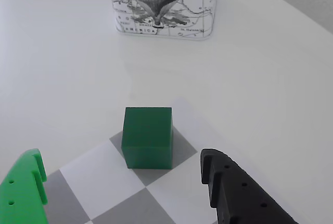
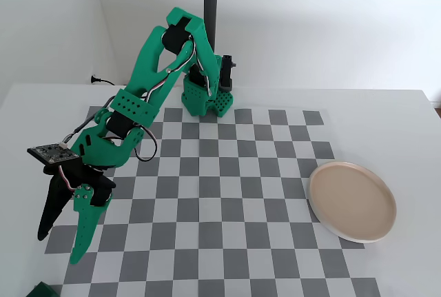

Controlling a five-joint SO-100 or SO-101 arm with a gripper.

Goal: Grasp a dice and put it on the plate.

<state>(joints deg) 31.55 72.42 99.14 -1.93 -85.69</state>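
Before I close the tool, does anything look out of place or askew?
Nothing looks damaged or spilled. The dice sits at the very corner of the checkered mat, far from the plate on the fixed view's right. A printed tin stands beyond it. The tool is open, the dice slightly off-centre toward the black finger.

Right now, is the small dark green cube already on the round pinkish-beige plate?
No, the fixed view shows the plate bare, while the cube sits at the checkered mat's near-left corner.

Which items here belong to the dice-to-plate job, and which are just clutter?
Job: dice, plate, open gripper.
Clutter: printed "Funds!" tin, standing on the bare table beyond the checkered mat.
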